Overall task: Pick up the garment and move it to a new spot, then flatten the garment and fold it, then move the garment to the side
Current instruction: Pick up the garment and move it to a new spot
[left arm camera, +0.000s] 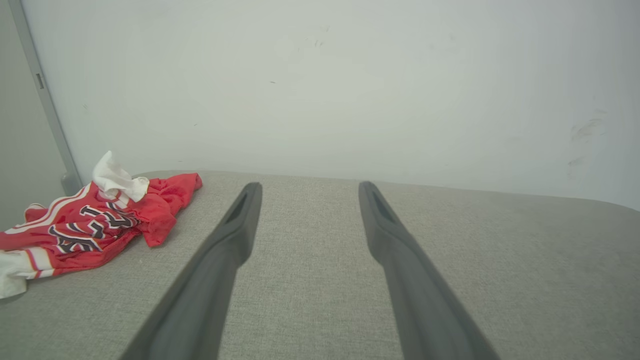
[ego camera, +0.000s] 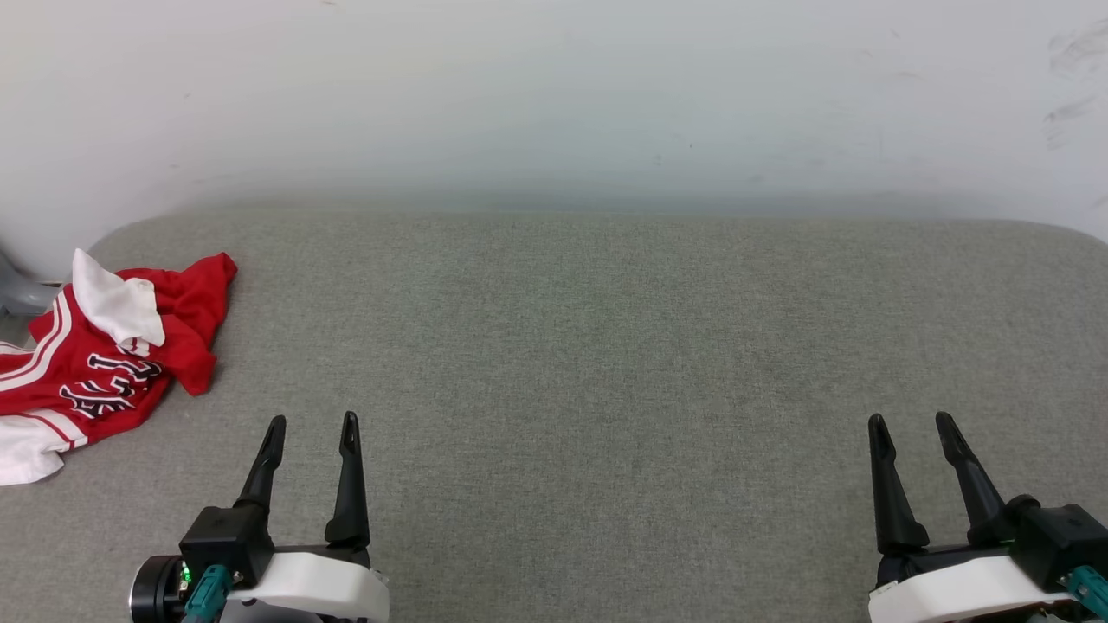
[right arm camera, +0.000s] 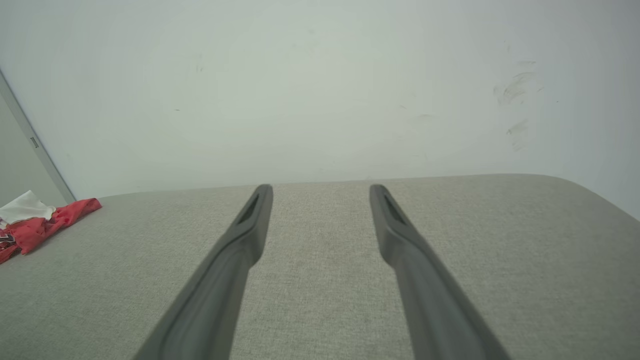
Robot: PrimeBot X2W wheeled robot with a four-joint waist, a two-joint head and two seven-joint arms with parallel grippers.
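The garment [ego camera: 104, 363], a red jersey with white sleeves and black lettering, lies crumpled at the far left edge of the grey fabric surface [ego camera: 589, 363]. It also appears at the left of the left wrist view as the garment [left arm camera: 95, 225], and as a small red and white heap, the garment [right arm camera: 40, 225], in the right wrist view. My left gripper [ego camera: 313, 426] stands open at the lower left, to the right of the garment and apart from it. My right gripper [ego camera: 911, 424] stands open at the lower right, far from the garment. Nothing lies between either pair of fingers.
A white wall [ego camera: 554, 95] rises behind the surface's rounded far edge. A grey vertical rail [left arm camera: 45, 100] stands at the left beyond the garment. A grey object [ego camera: 17, 294] pokes in at the left edge behind the garment.
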